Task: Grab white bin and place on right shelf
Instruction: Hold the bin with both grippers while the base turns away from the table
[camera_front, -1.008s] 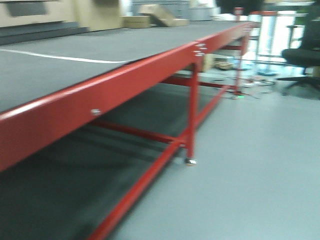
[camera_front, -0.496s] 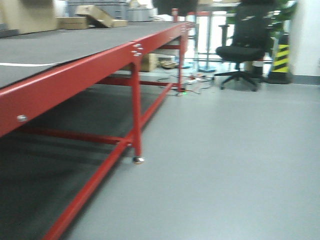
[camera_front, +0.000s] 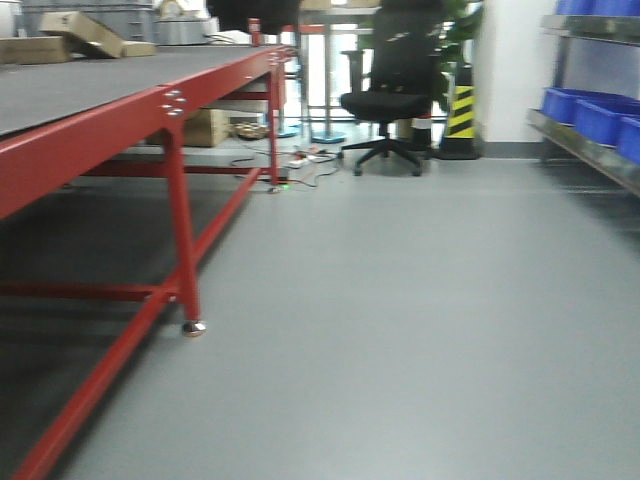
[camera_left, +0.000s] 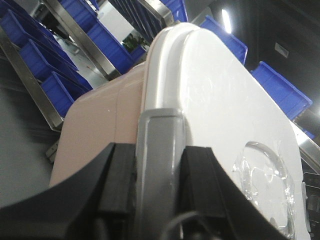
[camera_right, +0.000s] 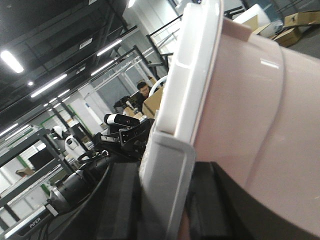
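While both wrist cameras are filled by the white bin (camera_left: 220, 100), the front camera shows only the room.

Left wrist view: left gripper (camera_left: 160, 160) is closed on the white bin. Its black fingers (camera_left: 120, 170) sit narrow, one pressed against each side of a grey latch (camera_left: 159, 125) that hooks over the rim of the white lid (camera_left: 240, 130). Pinkish side wall runs away to the left of the latch. A clear glossy patch (camera_left: 262, 172) lies on the lid. Behind the bin are blue crates (camera_left: 40, 55) on a steel rack (camera_left: 30, 85).

Right wrist view: right gripper (camera_right: 167, 200) has the same hold at the opposite end. Fingers (camera_right: 122, 200) narrow, flanking a pale latch (camera_right: 167, 175) that overlaps the lid edge. The bin's wall (camera_right: 260, 125), with its curved ridge, fills the right half. Beyond it a seated person (camera_right: 145, 90) is small and dim.

Bin position: clamped between the two grippers by its end latches. Cannot tell from these views whether its base rests on anything.

Front view: red-framed desk (camera_front: 80, 90) with a grey top runs along the left. Cardboard boxes (camera_front: 85, 30) sit near its far left corner. A black office chair (camera_front: 395, 90) stands beyond the desk's far right corner, with a yellow-and-black striped cone (camera_front: 461, 110) just beside it. Well apart from the desk's right edge, across grey floor (camera_front: 400, 320), a steel rack (camera_front: 570, 135) carries blue crates (camera_front: 590, 110).
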